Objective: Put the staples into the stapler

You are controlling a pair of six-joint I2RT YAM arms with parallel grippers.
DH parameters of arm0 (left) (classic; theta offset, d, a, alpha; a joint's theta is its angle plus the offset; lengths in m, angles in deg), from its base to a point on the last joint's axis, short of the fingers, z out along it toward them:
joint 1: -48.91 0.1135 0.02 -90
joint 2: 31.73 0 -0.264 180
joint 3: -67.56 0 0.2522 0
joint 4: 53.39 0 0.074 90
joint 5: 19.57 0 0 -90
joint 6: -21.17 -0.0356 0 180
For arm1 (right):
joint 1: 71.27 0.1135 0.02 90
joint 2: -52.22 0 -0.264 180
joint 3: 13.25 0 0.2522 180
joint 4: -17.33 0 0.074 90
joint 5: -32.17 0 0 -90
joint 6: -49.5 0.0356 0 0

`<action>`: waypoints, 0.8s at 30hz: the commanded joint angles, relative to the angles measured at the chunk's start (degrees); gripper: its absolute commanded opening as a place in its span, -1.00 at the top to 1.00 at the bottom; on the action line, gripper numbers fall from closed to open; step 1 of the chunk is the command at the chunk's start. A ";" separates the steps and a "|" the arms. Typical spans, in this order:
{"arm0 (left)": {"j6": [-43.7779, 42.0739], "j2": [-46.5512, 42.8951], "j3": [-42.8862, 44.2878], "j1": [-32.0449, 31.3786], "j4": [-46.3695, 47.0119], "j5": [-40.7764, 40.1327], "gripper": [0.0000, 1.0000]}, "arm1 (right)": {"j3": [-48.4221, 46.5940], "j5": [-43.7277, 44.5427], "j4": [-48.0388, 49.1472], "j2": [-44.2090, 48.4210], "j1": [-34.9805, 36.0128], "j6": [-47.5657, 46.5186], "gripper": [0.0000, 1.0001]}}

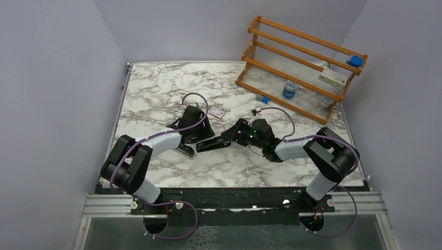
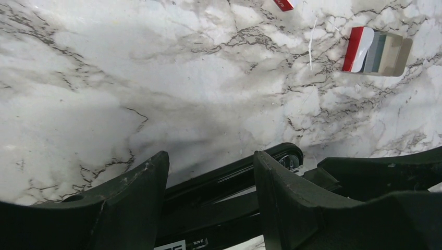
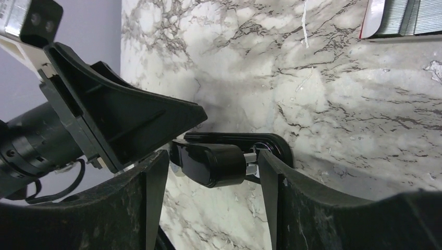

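Black stapler [image 1: 212, 145] lies long axis left-right; your left gripper [image 2: 209, 159] and right gripper [image 3: 212, 155] each straddle an end, jaws apart, grip unconfirmed.

stapler [image 1: 212, 144] on table [image 1: 156, 88], staples [image 1: 218, 113] behind it

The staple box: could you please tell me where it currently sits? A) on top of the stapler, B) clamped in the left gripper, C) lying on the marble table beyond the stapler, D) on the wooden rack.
C: the staple box lies by itself on the table, just past the stapler, with nothing gripping it.
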 commanded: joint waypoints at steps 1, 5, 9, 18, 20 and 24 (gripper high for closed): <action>-2.92 -1.47 1.96 0.65 -3.57 -3.82 -0.28 | -1.29 -2.08 -1.01 -1.52 -0.14 -4.10 -0.29; -3.60 -1.57 1.91 1.11 -4.05 -4.37 -0.29 | -2.25 -3.74 -0.30 -1.47 -0.18 -5.44 -0.22; -3.45 -1.58 1.20 1.49 -3.65 -4.27 -0.29 | -2.86 -6.13 0.73 -0.32 -0.16 -5.84 -0.15; -3.37 -0.85 0.78 1.77 -3.00 -3.64 -0.28 | -6.26 -8.51 -3.07 4.56 -0.14 -7.69 0.01; -3.32 -0.53 0.78 1.77 -2.68 -3.40 -0.29 | -6.84 -9.35 -3.45 4.91 -0.14 -8.06 0.01; -3.24 -0.05 0.78 1.77 -2.06 -2.39 -0.29 | -7.33 -7.85 -4.54 4.58 -0.14 -8.60 0.01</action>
